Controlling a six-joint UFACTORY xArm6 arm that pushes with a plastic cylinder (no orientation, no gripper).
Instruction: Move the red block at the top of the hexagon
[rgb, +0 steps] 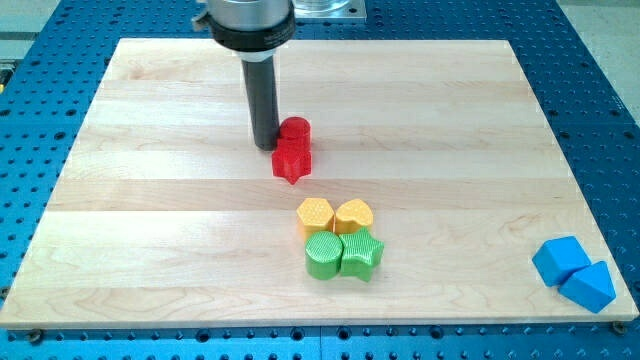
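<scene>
My tip (265, 147) touches the board near the view's top middle, just left of two red blocks. The red round block (295, 131) sits right beside the tip. The red star-shaped block (291, 161) lies just below it, touching it. Lower in the middle stands a tight cluster: a yellow hexagon (315, 215), a yellow heart (353, 215), a green round block (323, 256) and a green star (362, 255). The red blocks lie above the yellow hexagon, apart from it.
Two blue blocks (573, 273) lie together at the view's bottom right corner of the wooden board (150, 200). A blue perforated table surrounds the board. The arm's body (248, 20) hangs over the board's top edge.
</scene>
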